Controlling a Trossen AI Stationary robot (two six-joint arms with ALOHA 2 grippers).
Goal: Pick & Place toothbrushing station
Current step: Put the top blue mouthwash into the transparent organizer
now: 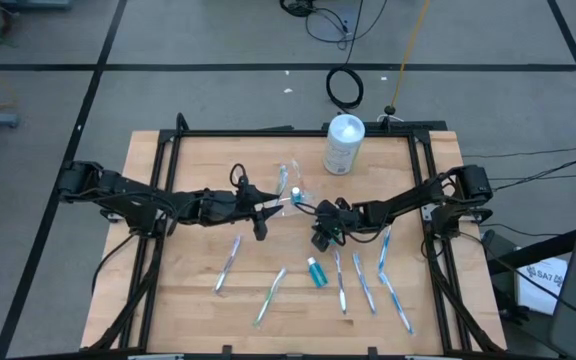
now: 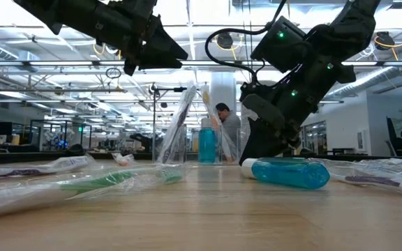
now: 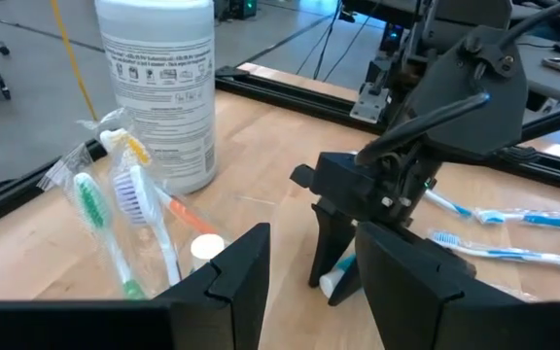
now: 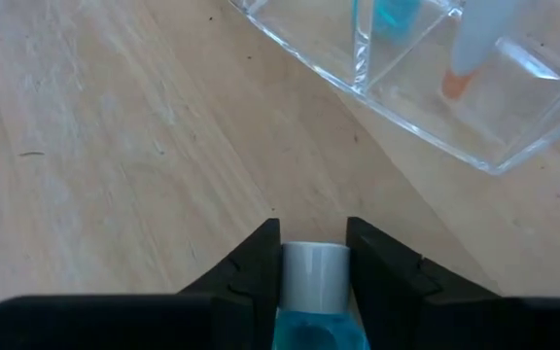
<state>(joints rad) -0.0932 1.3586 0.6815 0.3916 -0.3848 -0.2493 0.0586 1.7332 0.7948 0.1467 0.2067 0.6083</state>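
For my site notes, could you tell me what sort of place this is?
Probably a robotics lab in an open office or industrial hall: a framed wooden table on taped grey floor, glass partitions and exposed ceiling piping beyond it, and a person in the background.

A clear plastic organizer, divided into compartments, stands upright at the centre of the counter and holds wrapped toothbrushes upright, with a small blue item in one compartment. A white cylindrical canister stands at the far edge, right of the organizer. A small blue tube with a white cap lies on its side on the near half, with another such tube's cap between the right gripper's fingers. Wrapped toothbrushes lie flat across the near half: one blue and one green at left, several blue-and-white at right.
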